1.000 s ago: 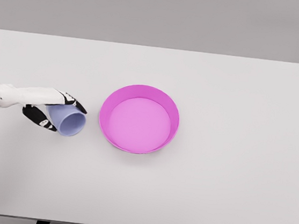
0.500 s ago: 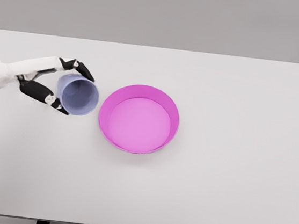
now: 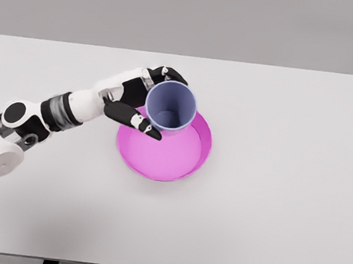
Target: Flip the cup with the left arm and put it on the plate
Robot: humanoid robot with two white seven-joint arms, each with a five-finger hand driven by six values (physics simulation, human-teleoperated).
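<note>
On the white worktop the left hand – fingers wrapped round the cup – holds it mouth-up over the plate's far rim, so only lowering remains.

We saw our left hand gripping a pale blue plastic cup, mouth up, over the upper left part of the round magenta plate on the white table.
</note>
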